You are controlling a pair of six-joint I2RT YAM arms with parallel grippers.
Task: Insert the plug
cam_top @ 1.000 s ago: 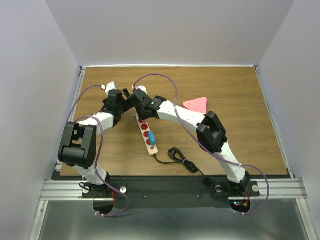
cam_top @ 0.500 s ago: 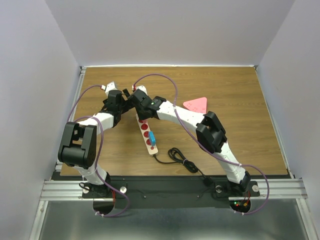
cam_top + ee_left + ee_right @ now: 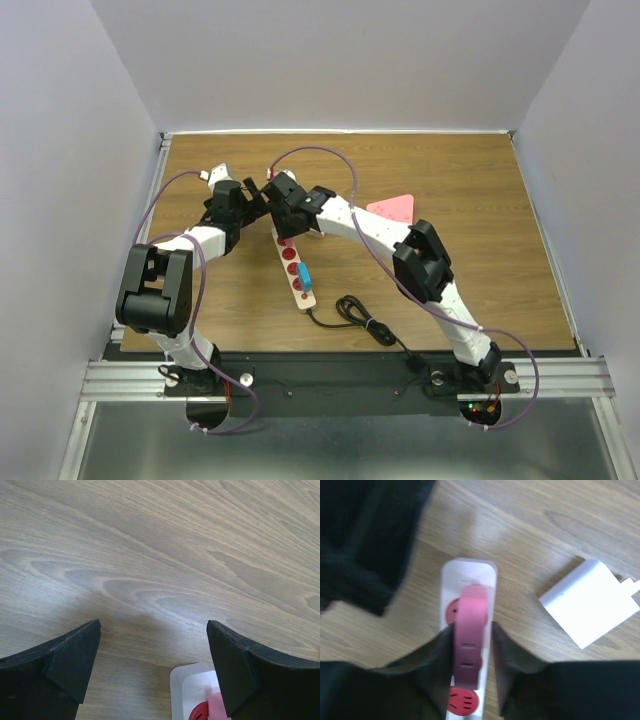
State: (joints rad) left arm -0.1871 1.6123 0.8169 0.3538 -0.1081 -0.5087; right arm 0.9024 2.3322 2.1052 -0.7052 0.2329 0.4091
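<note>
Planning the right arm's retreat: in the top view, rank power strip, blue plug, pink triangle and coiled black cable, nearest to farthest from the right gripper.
1. Power strip, its far end under the right gripper.
2. Blue plug, toward the strip's near end.
3. Pink triangle (right) and coiled black cable (near edge): too close to call.

Power strip (image 3: pixel 293 268) lies on the table (image 3: pixel 480 200) between the two arms, running from far to near. A second plug (image 3: pixel 303 274) sits in a socket towards the near end. The cord (image 3: pixel 355 315) leaves that end and coils off to the right. At the far end, the plug (image 3: pixel 470 640) stands over the strip between the fingers of the right gripper (image 3: pixel 472 630). The left gripper (image 3: pixel 152 655) hangs just left of that end, over bare table. An adapter (image 3: pixel 587 602) lies beside the far end on its right, apart from it. A triangular piece (image 3: pixel 392 209) lies farther right.
</note>
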